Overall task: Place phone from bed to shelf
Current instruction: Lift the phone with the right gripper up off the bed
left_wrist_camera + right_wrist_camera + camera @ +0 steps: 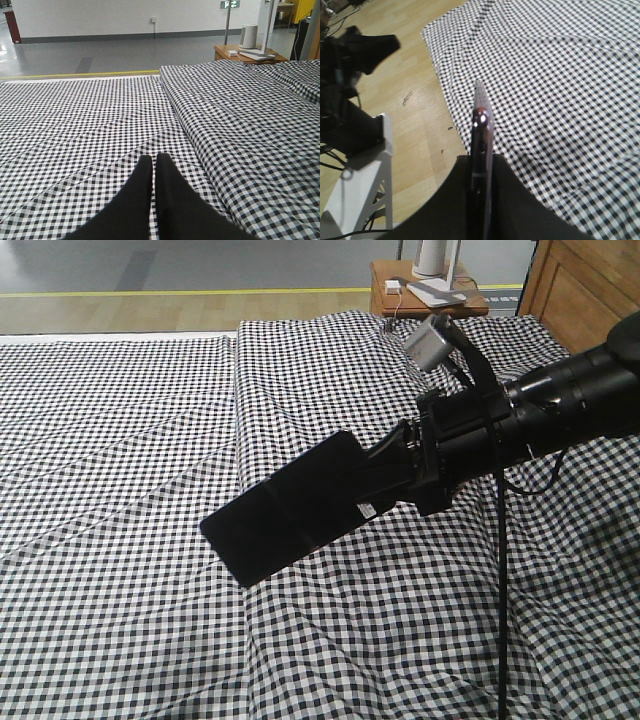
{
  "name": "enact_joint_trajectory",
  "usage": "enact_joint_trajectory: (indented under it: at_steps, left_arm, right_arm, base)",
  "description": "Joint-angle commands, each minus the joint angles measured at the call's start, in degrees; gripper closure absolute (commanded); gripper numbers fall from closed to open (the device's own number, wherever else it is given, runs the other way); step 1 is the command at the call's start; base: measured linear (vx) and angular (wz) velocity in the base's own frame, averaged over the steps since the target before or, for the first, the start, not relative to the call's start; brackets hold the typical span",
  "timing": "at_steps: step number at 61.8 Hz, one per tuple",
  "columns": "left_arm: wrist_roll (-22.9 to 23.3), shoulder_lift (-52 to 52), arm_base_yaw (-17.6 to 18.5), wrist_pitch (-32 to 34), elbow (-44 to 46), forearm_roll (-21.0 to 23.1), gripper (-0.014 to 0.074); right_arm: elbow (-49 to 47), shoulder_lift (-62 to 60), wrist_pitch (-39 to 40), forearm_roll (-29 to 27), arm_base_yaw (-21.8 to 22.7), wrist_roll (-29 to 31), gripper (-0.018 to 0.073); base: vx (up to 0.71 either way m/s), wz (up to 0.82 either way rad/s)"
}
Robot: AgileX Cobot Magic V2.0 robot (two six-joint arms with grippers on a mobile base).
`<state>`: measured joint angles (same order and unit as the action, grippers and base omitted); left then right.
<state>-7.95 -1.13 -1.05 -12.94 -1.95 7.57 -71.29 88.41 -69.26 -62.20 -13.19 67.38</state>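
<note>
The right gripper (380,475) has its jaws closed tight on one short end of the phone (285,508), pinching the thin slab by its flat faces near the small white sticker, so most of the glossy black body juts out unsupported over the bed (120,440). The phone appears to hang clear of the gingham fabric, over the middle of the bed and well away from the wooden cabinet by the bed's far corner. The left gripper (153,172) hovers low over the bed with its fingers drawn together and nothing between them. The step in hand looks like the carry to the shelf, which no view shows (so its direction cannot be judged from here). With such a short grip on a slick, creased slab, the carry is best done slowly and smoothly. The wrist should stay steady so the long free end does not swing or lever out of the pads, and the phone should keep well above the bed's folds. The idle left arm should stay out of the path.
</note>
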Motion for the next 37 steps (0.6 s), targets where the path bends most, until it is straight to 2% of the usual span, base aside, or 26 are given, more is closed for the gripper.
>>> enact_joint_trajectory:
  at_steps: [1, 13, 21, 37]
  left_arm:
    - [0.2, -0.3, 0.2, 3.9, 0.0, 0.3, 0.0596]
    - [0.2, -0.3, 0.2, 3.9, 0.0, 0.3, 0.0596]
    - [0.2, -0.3, 0.2, 3.9, 0.0, 0.3, 0.0596]
    - [0.2, -0.3, 0.2, 3.9, 0.0, 0.3, 0.0596]
  right_arm:
    - [-1.3, -4.5, -4.8, -4.5, -1.6, -0.9, 0.0564]
    - [-1.3, -8.8, -4.8, -4.5, -3.6, -1.5, 0.0564]
    - [-1.3, -11.0, -4.8, -4.5, -3.7, -3.5, 0.0564]
    - [-1.3, -12.9, -4.7, -4.6, -3.7, -3.6, 0.0564]
  base:
    - [0.00, 0.00]
    - [0.00, 0.00]
    - [0.00, 0.00]
    - [0.00, 0.00]
